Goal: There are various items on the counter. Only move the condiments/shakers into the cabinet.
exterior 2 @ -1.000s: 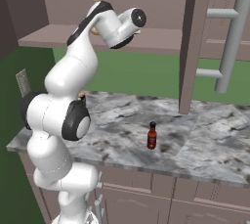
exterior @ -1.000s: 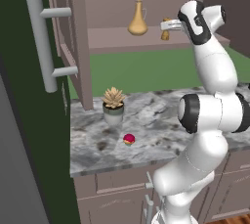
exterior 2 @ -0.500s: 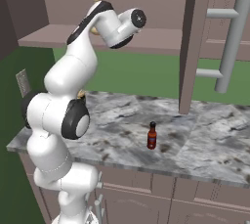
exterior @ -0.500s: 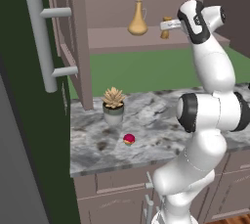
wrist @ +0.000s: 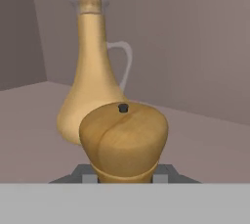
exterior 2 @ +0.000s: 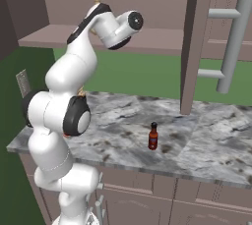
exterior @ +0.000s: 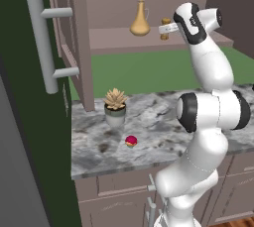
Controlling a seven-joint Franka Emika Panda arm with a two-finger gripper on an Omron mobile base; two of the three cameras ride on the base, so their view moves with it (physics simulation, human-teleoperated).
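Flat, even rendered light with no clear source and no glare. Soft faint shadows lie under the plant [exterior: 115, 106] and sauce bottle [exterior 2: 153, 136] on the counter [exterior: 149, 141]. All views look slightly soft and low in detail; the shaker [wrist: 124, 140] close-up is mildly blurred.

A green wall [exterior: 149, 72] is seen behind the marbled bench [exterior: 158, 137]. Brownish-mauve drawer fronts [exterior 2: 197, 204] are set below it, under even, flat light.
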